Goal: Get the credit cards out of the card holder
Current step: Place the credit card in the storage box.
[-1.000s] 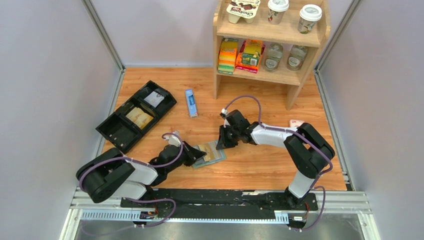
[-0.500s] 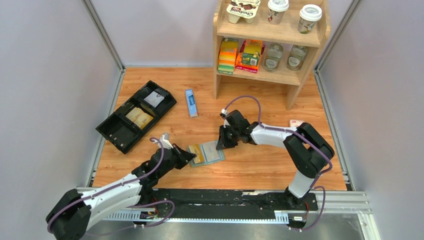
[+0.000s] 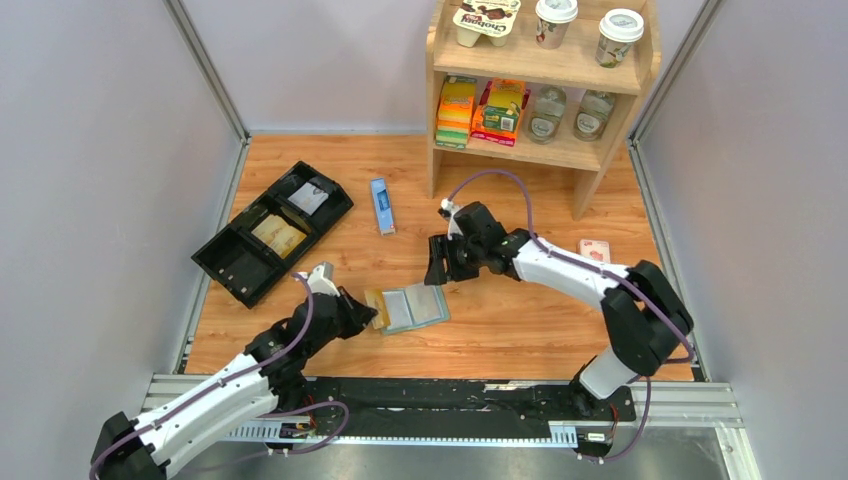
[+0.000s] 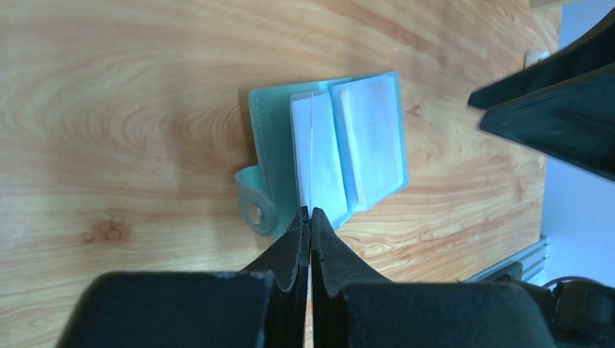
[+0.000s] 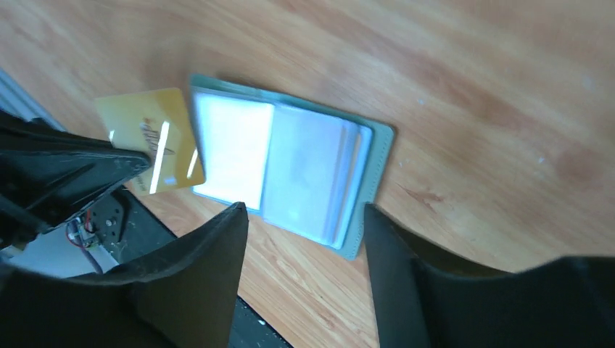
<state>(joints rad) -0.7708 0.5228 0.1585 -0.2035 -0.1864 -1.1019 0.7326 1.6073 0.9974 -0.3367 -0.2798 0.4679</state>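
Only "Chobani" — on the yogurt multipack atop the wooden shelf

I was driving a robotics lab cell dressed as a small shop: pale grey panel walls in aluminium frame posts around an orange-brown wooden tabletop, with a light wooden shelf unit holding colourful snack packets and lidded paper cups.

**Even light above, glare and blur at the wrists**

The top view is bright and even, with only soft shadows on the bench. In the left wrist view the card holder pages wash out white. The right wrist view is smeared. Glare streaks cross the credit card at nine o'clock, and the dark fingers at six o'clock are unfocused.
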